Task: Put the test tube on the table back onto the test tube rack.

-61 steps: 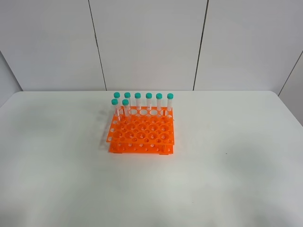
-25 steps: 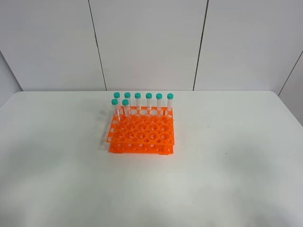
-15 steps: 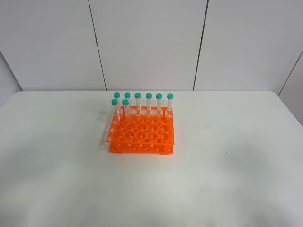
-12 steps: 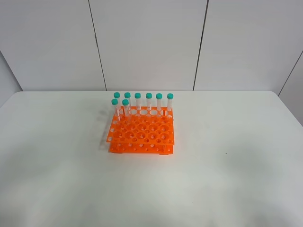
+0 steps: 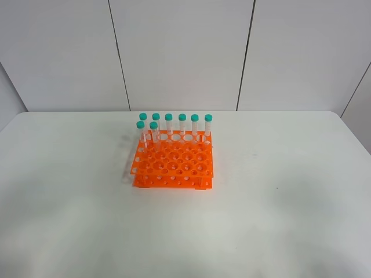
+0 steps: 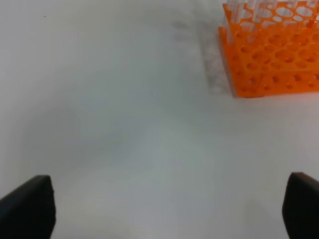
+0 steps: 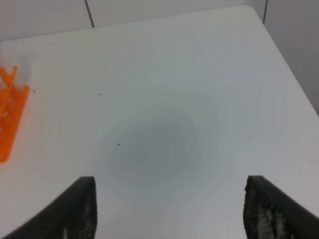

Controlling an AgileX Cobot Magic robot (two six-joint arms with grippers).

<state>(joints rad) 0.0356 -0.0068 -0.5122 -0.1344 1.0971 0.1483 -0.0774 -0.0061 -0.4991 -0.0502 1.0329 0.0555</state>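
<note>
The orange test tube rack (image 5: 174,166) stands left of centre on the white table (image 5: 278,197). Several clear test tubes with teal caps (image 5: 168,123) stand upright along its far rows. No test tube lying loose on the table shows in any view. Neither arm appears in the exterior high view. In the left wrist view my left gripper (image 6: 164,206) is open over bare table, with the rack (image 6: 274,59) ahead and to one side. My right gripper (image 7: 172,206) is open too, nothing between its fingers, and an edge of the rack (image 7: 10,119) shows at the frame's border.
White wall panels rise behind the table's far edge. The table's rounded far right corner (image 7: 249,10) shows in the right wrist view. A tiny dark speck (image 5: 276,187) sits on the table right of the rack.
</note>
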